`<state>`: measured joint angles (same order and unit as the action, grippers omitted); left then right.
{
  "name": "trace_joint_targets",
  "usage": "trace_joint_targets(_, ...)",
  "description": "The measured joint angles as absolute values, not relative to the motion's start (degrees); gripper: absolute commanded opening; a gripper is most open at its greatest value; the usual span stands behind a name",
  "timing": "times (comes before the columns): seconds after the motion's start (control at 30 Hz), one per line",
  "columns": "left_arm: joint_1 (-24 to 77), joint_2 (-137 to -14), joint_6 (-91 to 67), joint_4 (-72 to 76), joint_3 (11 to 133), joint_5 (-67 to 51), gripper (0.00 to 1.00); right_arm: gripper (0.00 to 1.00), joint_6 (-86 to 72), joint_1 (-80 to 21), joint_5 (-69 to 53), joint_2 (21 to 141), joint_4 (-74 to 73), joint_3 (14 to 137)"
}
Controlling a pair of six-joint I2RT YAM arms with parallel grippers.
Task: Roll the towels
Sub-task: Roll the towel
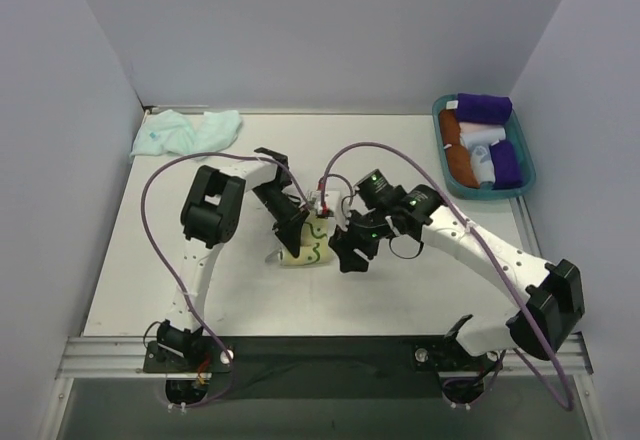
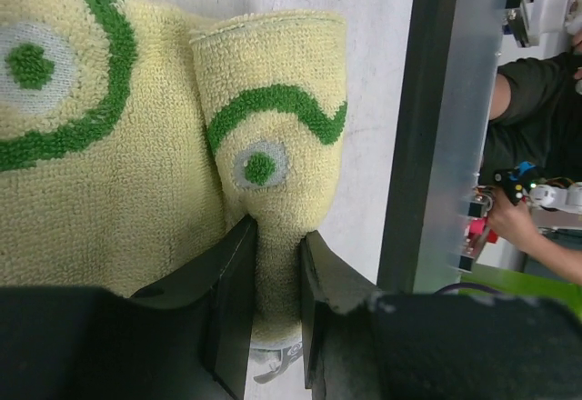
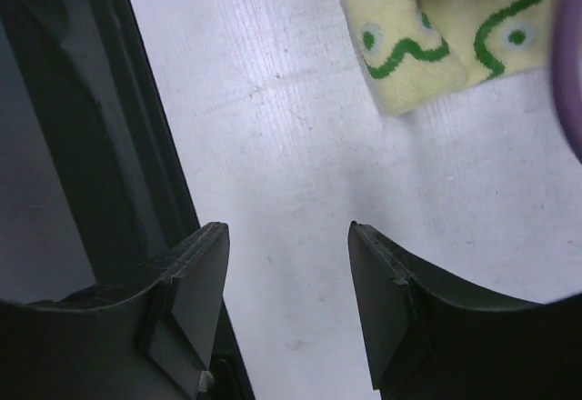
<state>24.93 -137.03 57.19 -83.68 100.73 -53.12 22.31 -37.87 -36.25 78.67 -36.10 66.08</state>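
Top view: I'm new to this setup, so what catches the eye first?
Mid-table, the left gripper pinches a fold of the yellow towel, the open right gripper beside it. A mint towel lies crumpled in the far left corner; a teal basket of rolls sits far right.

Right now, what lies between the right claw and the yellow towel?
Only bare white table, as the right wrist view shows; the right claw is open and apart from the yellow towel.
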Motion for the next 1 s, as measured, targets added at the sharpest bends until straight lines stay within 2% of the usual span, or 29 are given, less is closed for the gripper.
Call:
trace_joint_targets(0.07, 24.9, -138.4, 57.1, -85.4, 102.4, -53.2, 0.12, 0.6, 23.1, -43.4, -31.9, 78.6, -35.0, 66.0)
trace_joint_targets(0.1, 24.9, -139.0, 57.0, -86.2, 103.2, -53.2, 0.12, 0.68, 23.8, -46.0, -28.8, 79.1, -34.1, 66.0)
trace_joint_targets(0.17, 24.8, -140.4, 56.9, -87.8, 104.8, -53.2, 0.13, 0.68, 25.0, -49.5, -23.8, 80.8, -32.2, 66.1)
trace_joint_targets(0.53, 24.2, -142.1, 57.0, -89.8, 106.3, -54.2, 0.15, 0.61, 33.7, -61.8, -3.0, 99.2, -12.3, 64.5)
trace_joint_targets(0.63, 24.1, -142.1, 57.2, -89.8, 106.3, -54.3, 0.15, 0.55, 35.6, -62.7, 0.7, 102.0, -7.8, 63.4)
trace_joint_targets(0.93, 23.4, -143.2, 57.3, -90.0, 107.6, -54.7, 0.15, 0.51, 42.5, -63.4, 8.9, 105.1, 5.5, 58.8)
trace_joint_targets(1.0, 23.2, -143.5, 57.4, -90.3, 108.0, -54.7, 0.15, 0.42, 44.7, -64.4, 11.4, 104.9, 8.6, 57.1)
